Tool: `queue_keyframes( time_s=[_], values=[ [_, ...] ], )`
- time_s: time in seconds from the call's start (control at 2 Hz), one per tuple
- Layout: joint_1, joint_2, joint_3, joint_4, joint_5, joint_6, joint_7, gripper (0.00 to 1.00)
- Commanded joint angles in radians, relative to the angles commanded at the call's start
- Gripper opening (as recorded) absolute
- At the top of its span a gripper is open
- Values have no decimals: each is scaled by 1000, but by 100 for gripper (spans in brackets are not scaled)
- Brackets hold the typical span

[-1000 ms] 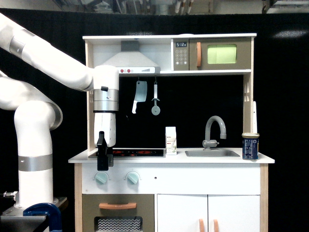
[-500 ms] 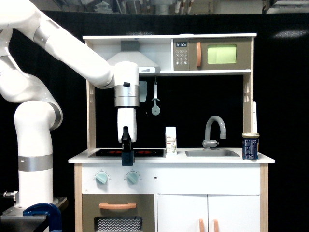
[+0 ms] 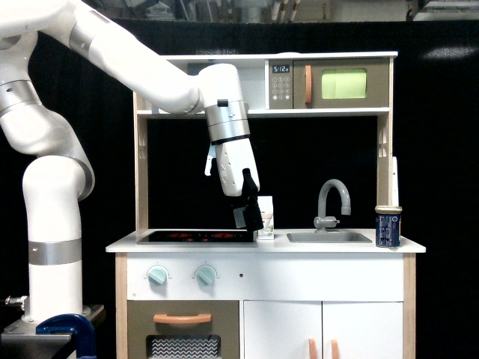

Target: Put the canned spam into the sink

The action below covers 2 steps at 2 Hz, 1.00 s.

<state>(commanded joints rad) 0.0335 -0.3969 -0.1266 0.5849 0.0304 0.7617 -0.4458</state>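
The canned spam (image 3: 388, 226) is a dark blue tin with a pale rim, standing upright on the counter's right end, just right of the sink (image 3: 329, 237). The sink is a shallow grey basin with an arched grey faucet (image 3: 334, 200). My gripper (image 3: 248, 215) hangs tilted above the counter, over the right end of the stovetop and in front of the white carton, well to the left of the sink and the tin. Nothing shows between its black fingers; whether they are open or shut is not clear from this side view.
A white carton (image 3: 266, 218) stands between the black stovetop (image 3: 196, 236) and the sink, partly behind the gripper. A shelf with a microwave (image 3: 329, 84) runs overhead, and a white panel (image 3: 394, 182) stands behind the tin. The white arm reaches in from the exterior view's left.
The arm has swung to the exterior view's right and risen, from the counter's left front edge to above the stovetop's right end, now tilted. The tin has not moved.
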Motion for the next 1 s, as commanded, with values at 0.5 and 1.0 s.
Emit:
queue_keyframes(
  time_s=[0.5, 1.0],
  values=[
    [38, 182, -71, 219, 108, 15, -136, 100],
    [6, 491, -149, 602, 298, 183, -642, 100]
  ],
)
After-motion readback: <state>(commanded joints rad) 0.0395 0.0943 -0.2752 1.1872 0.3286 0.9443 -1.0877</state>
